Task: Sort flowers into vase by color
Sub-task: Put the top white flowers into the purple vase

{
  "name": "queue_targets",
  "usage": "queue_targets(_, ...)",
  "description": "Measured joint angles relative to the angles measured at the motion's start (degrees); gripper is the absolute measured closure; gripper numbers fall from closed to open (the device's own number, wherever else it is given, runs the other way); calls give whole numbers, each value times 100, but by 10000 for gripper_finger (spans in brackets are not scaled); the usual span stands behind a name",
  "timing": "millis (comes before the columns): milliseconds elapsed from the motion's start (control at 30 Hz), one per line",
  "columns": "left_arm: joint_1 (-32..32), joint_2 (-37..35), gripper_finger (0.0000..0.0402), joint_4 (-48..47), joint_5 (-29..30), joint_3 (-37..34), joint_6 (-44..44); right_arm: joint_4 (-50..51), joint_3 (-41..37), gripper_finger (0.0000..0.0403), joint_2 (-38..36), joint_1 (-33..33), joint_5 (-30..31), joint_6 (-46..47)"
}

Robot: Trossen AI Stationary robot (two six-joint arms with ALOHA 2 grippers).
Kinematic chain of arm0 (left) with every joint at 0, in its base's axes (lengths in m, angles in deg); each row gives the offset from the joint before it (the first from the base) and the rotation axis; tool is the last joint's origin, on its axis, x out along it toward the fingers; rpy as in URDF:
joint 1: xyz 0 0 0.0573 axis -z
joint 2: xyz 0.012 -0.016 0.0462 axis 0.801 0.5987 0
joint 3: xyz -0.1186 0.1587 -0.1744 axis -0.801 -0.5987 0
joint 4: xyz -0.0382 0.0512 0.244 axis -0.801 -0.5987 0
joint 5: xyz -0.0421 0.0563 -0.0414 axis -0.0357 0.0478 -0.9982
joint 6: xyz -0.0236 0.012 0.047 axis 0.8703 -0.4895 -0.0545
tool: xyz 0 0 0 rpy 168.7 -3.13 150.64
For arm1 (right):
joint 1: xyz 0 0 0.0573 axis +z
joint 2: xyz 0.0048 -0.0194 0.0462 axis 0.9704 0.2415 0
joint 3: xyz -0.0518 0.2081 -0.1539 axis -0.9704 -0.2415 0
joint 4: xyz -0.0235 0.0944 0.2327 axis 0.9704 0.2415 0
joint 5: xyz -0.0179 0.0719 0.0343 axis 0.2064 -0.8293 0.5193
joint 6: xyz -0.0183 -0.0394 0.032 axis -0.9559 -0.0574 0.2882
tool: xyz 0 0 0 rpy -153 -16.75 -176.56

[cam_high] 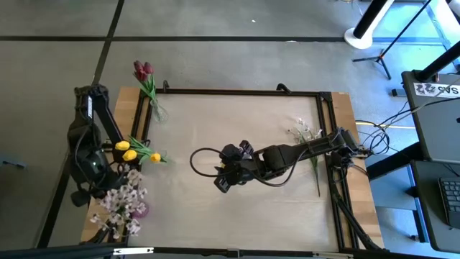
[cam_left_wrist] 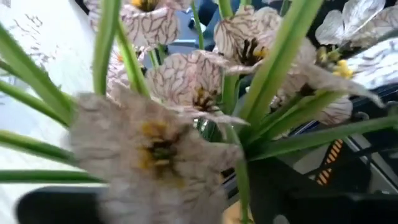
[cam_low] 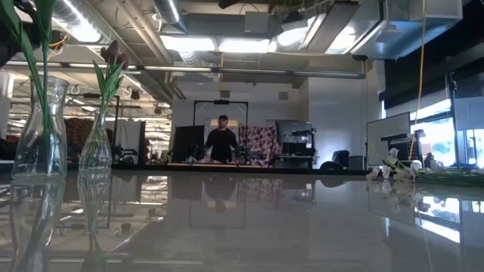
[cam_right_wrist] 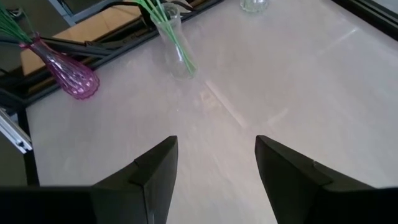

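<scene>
Mostly sorted: red tulips, yellow tulips and white blossoms stand in vases around the left gripper — its grip I cannot tell. One white spray lies behind the empty, spread right gripper — still unplaced.

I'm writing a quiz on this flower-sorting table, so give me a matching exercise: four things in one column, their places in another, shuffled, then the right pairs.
Things:
1. dark red tulips
2. yellow tulips
3. white blossom stem
4. right gripper

Places:
A. lying on the table near its right edge
B. over the middle of the table, open, holding nothing
C. in a vase at the table's far left corner
D. in a vase midway along the left edge

Pairs: 1-C, 2-D, 3-A, 4-B
</scene>
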Motion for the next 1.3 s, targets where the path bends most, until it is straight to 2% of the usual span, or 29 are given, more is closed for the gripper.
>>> queue_targets(200, 283, -9, 391, -2, 566, -27, 112, 57, 0, 189, 0, -1, 0, 0)
queue_targets(567, 770, -375, 396, 22, 912, -755, 977, 62, 0, 189, 0, -1, 0, 2)
queue_targets(700, 840, -447, 389, 24, 988, -841, 1066, 59, 0, 189, 0, -2, 0, 2)
queue_targets(867, 840, -547, 356, -25, 922, -852, 1474, 55, 0, 189, 0, 0, 5, -2)
queue_targets(1100, 844, -608, 301, -54, 320, -684, 2045, 50, 0, 189, 0, -31, 129, -5)
queue_targets(1300, 844, -612, 288, -45, 11, -260, 2389, -54, 2, 189, -11, -203, -9, 5)
